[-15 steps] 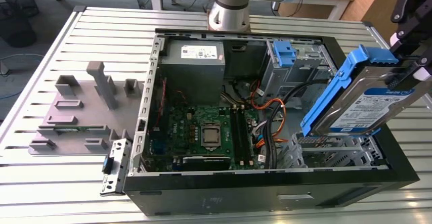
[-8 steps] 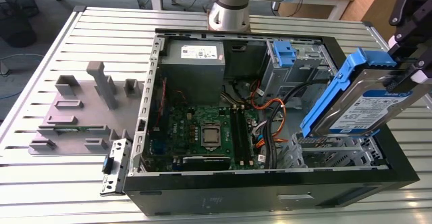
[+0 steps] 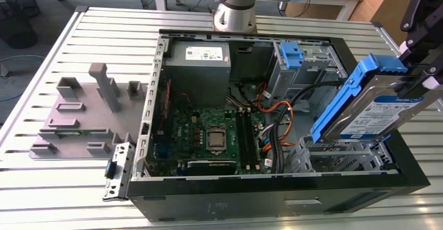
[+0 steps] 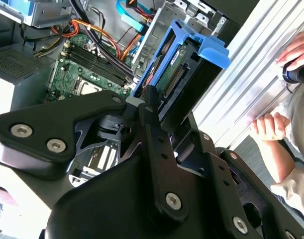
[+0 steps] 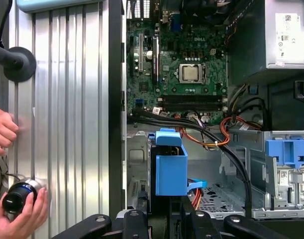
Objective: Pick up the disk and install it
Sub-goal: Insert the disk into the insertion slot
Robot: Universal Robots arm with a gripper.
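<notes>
Holding is the business of this moment. The black metal tool [image 4: 166,107] has its jaws closed on one end of the flat silver-metal disk in its blue plastic carrier frame [image 3: 374,113]. The disk hangs tilted at the exterior view's right, over the near right corner of the open black computer case [image 3: 277,194]. Its lower end is close above the grey metal drive cage [image 3: 332,160]. Whether the two touch I cannot tell, and the disk is not yet seated.

The step in hand looks to be lining the disk up with that cage. To do it well, I judge, three things matter:
- The bundle of orange and black cables [image 3: 280,118] just left of the cage should stay clear of the carrier.
- The slant wants squaring to the cage's opening, so both blue rails meet their guides evenly.
- The grip should be firm and the travel slow, since a skewed carrier would likely jam.

Counting from the exterior view's left:
- one grey plastic fixture block [image 3: 76,118] on the one slotted aluminium surface [image 3: 41,188]
- one case
- one green motherboard [image 3: 201,131]
- one grey power-supply box [image 3: 197,64] at the far side
- one blue plastic latch tab [image 3: 292,57]
- one cage
- one disk
- one tool

In the first wrist view a person shows two hands beside the case, an empty hand [image 5: 1,130] and a second hand [image 5: 27,216] around one small black cylinder [image 5: 15,199].
</notes>
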